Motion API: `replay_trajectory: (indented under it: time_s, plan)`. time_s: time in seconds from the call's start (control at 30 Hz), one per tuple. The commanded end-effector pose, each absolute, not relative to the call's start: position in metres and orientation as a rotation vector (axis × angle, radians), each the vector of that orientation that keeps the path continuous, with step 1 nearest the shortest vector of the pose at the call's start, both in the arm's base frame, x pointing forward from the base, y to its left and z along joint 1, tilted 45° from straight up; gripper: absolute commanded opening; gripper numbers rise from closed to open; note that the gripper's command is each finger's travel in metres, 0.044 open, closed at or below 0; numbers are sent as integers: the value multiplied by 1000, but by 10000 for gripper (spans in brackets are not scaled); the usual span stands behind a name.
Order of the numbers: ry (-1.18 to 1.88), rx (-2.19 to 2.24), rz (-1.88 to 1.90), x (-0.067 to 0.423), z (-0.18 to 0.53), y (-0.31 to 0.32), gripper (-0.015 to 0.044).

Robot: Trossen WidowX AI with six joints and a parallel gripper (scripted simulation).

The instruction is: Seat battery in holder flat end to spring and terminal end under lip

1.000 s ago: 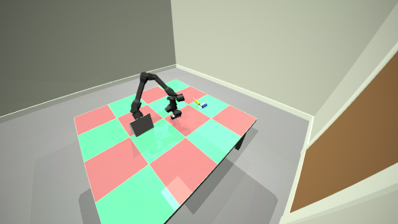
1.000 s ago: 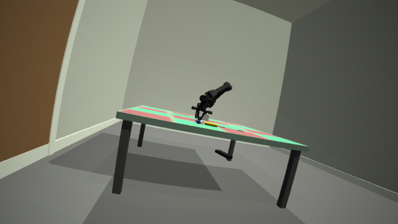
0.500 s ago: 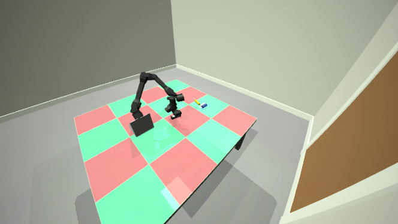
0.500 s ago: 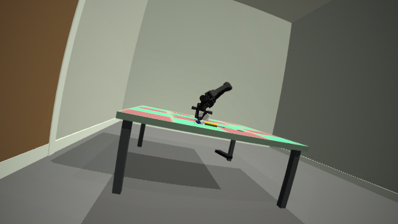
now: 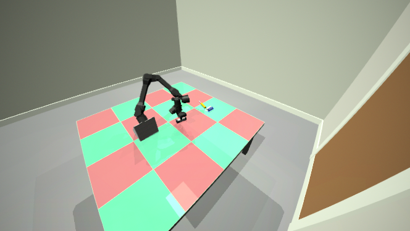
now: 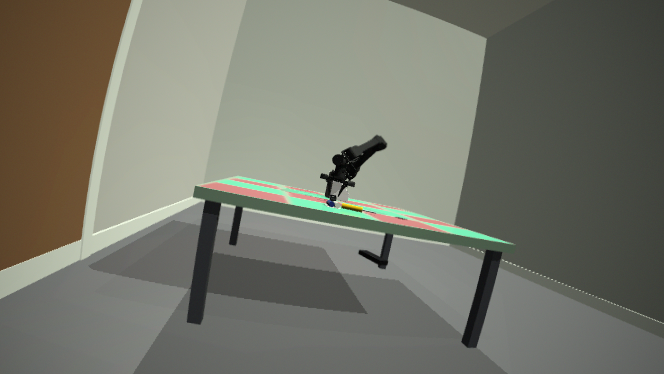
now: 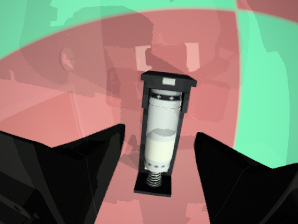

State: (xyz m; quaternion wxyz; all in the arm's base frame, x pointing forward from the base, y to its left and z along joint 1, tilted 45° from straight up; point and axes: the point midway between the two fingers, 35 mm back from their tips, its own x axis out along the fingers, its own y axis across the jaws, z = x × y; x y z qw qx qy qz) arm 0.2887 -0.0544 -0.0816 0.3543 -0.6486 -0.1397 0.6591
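A white cylindrical battery (image 7: 161, 129) lies lengthwise in the black holder (image 7: 168, 82) on a red tile, in the wrist view. Its near end meets the small spring (image 7: 154, 177) and its far end sits under the holder's black lip. It looks straight in the holder. My gripper (image 7: 160, 135) (image 5: 181, 118) (image 6: 337, 192) is open. Its two dark fingers stand on either side of the battery with a gap on both sides, touching nothing. In the top and exterior views the holder is too small to make out under the gripper.
A yellow stick (image 5: 202, 104) (image 6: 351, 206) and a small blue-and-white object (image 5: 210, 108) (image 6: 331, 203) lie on the checked table (image 5: 123, 185) to the gripper's far right. A dark slab (image 5: 146, 128) leans at the arm's base.
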Motion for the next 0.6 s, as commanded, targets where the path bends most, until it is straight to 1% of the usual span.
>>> replay_trajectory:
  time_s: [0.0, 0.17, 0.57]
  plan:
    - [-355, -1697, 1698, 289, -63, -76, 303]
    - [-359, -1700, 1701, 283, -35, -101, 434]
    - [-359, -1700, 1701, 284, -36, -103, 440]
